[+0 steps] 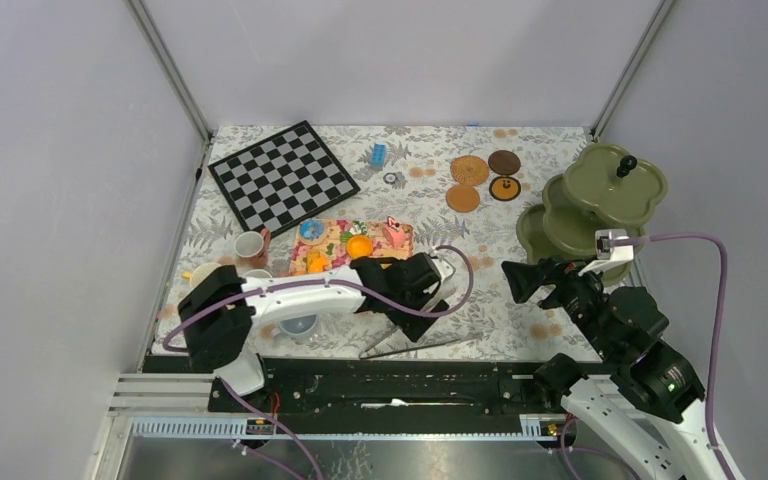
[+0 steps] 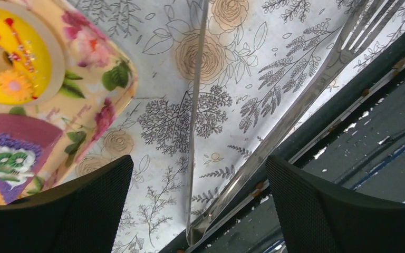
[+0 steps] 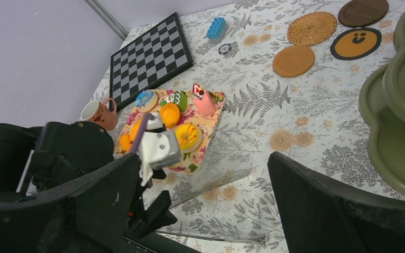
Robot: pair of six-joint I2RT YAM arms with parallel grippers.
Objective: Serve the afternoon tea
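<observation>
Orange and yellow pastries gathered on the floral mat near the middle of the tabletop. Among them a yellow iced ring, a blue ring, a pink slice upright at the mat's far right corner, and a purple slice with green-and-white topping just beside the yellow ring. Brown mug just off the mat's left edge, by the near corner of the chessboard. Cream mug closer to the left wall. Grey-blue mug partly under the left arm. One more mug rim showing behind that arm, colour hard to tell. Four round coasters clustered on the far side, well apart from mat and mugs alike: one woven, one dark brown, one plain tan, one with a smiling face. Green tiered stand at the right edge, blue brick to the right of the chessboard. Left hand low over the tabletop just right of the mat's near corner, fingers spread wide, poised above the hinge end of the metal tongs, no grip on them. Tongs lying open in a V along the near edge. Right hand raised over the right side of the tabletop beside the stand's lower tier, fingers equally wide apart, holding nothing, pointed towards the mat.
</observation>
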